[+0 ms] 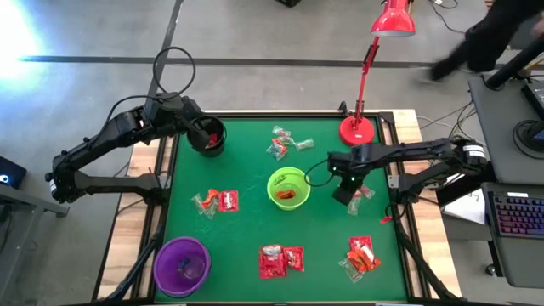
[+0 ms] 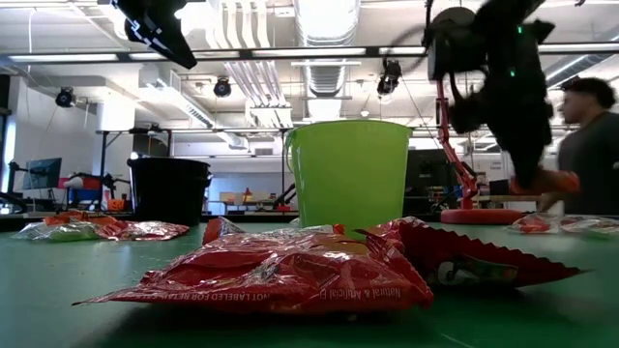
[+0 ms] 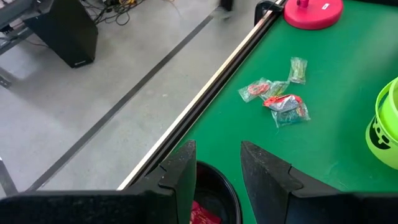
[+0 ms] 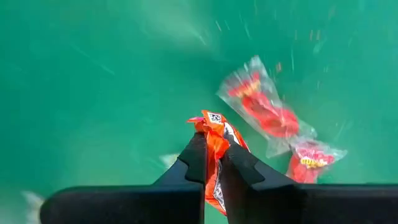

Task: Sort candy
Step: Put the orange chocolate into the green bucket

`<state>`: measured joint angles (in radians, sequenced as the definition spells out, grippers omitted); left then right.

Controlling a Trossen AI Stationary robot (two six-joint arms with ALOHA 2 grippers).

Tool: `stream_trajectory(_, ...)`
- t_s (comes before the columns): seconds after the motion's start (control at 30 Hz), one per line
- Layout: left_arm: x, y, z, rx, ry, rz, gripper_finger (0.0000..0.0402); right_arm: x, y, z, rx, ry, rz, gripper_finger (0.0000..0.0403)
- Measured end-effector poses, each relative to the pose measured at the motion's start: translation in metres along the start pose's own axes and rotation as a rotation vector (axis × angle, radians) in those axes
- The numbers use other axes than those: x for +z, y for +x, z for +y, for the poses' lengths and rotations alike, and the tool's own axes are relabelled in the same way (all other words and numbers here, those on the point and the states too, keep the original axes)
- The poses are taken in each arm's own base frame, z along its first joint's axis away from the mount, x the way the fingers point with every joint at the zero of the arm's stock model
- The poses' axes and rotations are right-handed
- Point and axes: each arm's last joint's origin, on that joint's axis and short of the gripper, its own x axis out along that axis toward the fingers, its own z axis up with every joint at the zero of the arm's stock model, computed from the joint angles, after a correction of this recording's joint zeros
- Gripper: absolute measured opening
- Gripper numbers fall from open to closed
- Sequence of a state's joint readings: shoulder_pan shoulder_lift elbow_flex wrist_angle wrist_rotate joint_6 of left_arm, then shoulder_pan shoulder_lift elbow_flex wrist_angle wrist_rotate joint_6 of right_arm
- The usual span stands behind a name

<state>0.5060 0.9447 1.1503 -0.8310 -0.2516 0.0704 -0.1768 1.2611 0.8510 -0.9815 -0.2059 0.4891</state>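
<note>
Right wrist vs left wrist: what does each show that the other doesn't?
Right wrist only: the right gripper shut on an orange-red candy, with two clear-wrapped red candies on the mat beyond it.

Left wrist only: the left gripper open over the black bowl, which holds something red; a candy cluster, the red lamp base, the lime-green bowl, and the floor beyond the table edge.

Both: the green mat.

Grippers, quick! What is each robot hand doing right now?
Left gripper: open, empty, above the black bowl.
Right gripper: closed on an orange-red candy, lifted off the table.
</note>
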Motion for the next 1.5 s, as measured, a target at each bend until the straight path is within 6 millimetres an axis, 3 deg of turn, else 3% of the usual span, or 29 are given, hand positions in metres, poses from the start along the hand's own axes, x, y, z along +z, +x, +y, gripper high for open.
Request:
stream_trajectory(0.27,0.0,0.0,0.0,-0.001,0.0,0.0,0.0109,0.019,-0.057,0.021,0.056,0.03,-0.268,0.0013)
stream_trajectory(0.5,0.0,0.0,0.0,-0.001,0.0,0.0,0.0109,0.047,-0.081,0.04,0.123,-0.052,-0.443,0.0013)
stream_trajectory(0.93,-0.007,-0.004,-0.001,-0.04,0.014,0.054,0.0109,0.095,-0.07,0.066,0.157,-0.177,-0.424,0.0013)
stream_trajectory(1.37,-0.008,-0.006,-0.001,-0.064,0.04,0.052,0.0109,0.115,-0.074,0.078,0.165,-0.285,-0.438,0.0014)
stream_trajectory(1.5,-0.008,-0.006,-0.002,-0.092,0.039,0.049,0.0109,0.121,-0.078,0.083,0.192,-0.296,-0.444,0.0035)
